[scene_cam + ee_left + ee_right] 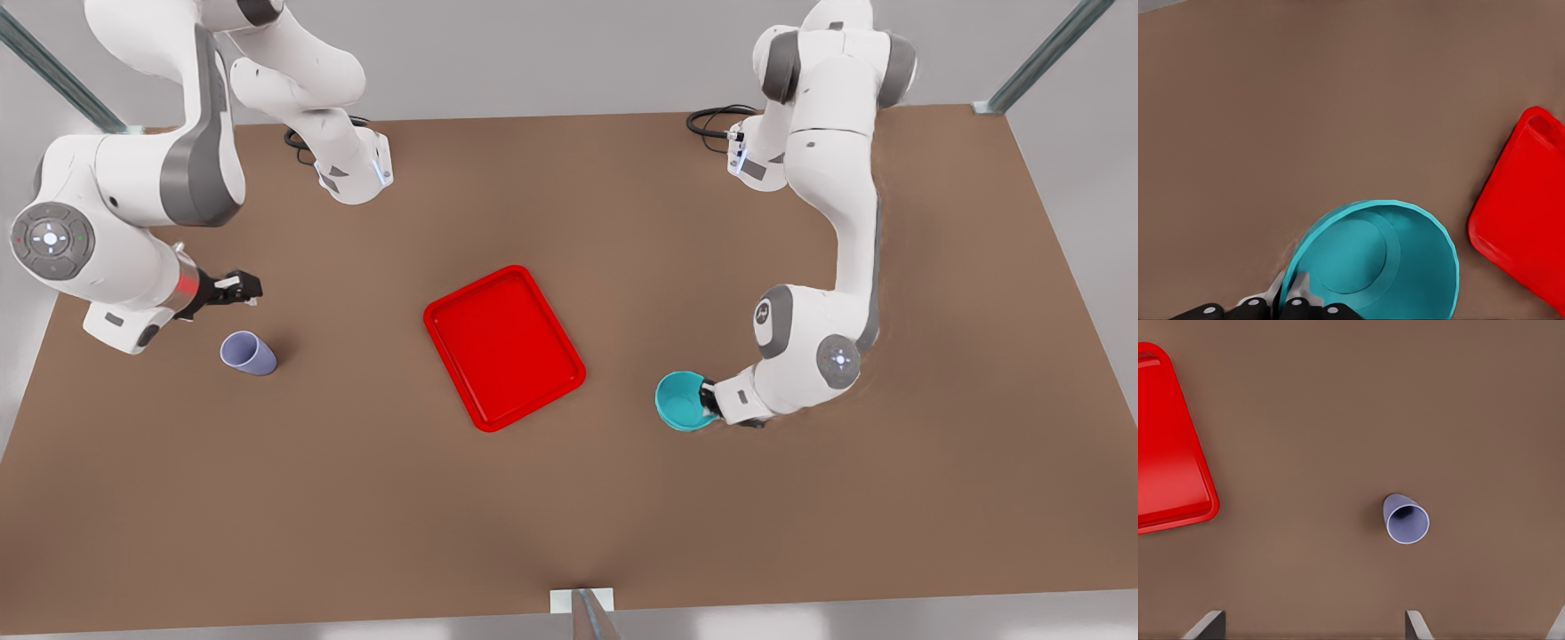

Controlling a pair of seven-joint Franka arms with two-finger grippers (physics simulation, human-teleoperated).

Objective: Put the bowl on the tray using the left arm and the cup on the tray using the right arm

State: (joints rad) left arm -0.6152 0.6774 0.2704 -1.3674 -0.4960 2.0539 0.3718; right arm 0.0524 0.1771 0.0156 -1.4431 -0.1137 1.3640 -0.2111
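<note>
1. One tray (504, 348), red and bare, is lying mid-table between the two arms.
2. One bowl (683, 402) is being gripped at its rim by the left gripper (711, 400), jaws clenched across the wall; the tray is lying at about 9 o'clock from it in the front view, so a carry that way is judged to be next.
3. One cup (249, 354) is standing upright on the table, at about 5 o'clock from the right gripper (242, 289), which is being held above it with fingers spread.

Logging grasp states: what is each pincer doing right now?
Left pincer: closed on the teal bowl's rim.
Right pincer: open, empty, above the lavender cup.
</note>
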